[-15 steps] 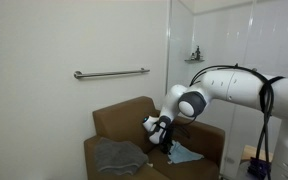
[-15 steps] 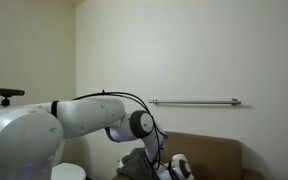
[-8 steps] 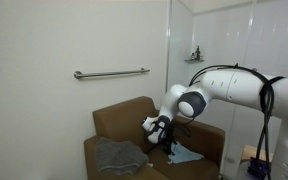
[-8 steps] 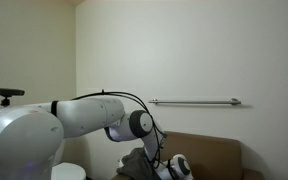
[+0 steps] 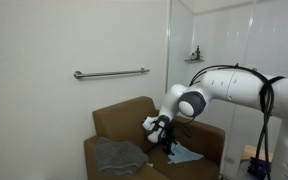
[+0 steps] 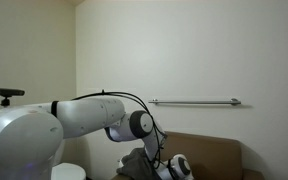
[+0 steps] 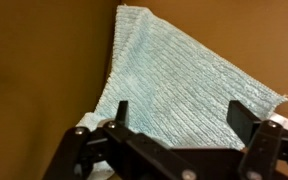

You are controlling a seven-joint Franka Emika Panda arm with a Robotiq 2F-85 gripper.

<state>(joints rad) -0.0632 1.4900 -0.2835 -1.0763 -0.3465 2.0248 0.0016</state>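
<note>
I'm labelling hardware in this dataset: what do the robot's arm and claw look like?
The arm has smooth white rounded shells, with a round grey joint cap. Thin black cables loop along it. The claw is black, with two blocky, squarish fingers. No markings are legible.

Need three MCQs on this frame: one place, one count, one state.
1. The light blue ribbed cloth lies: A on the brown upholstered armchair; B on a table; C on the floor.
2. Cloths on the armchair: A one; B two; C four.
3. The end effector is: A open; B shut on the cloth; C out of view.
Answers: 1 A, brown upholstery shows around the cloth; 2 B, a crumpled grey towel also lies on the armrest; 3 A, the wrist view shows the fingers apart above the cloth.
</note>
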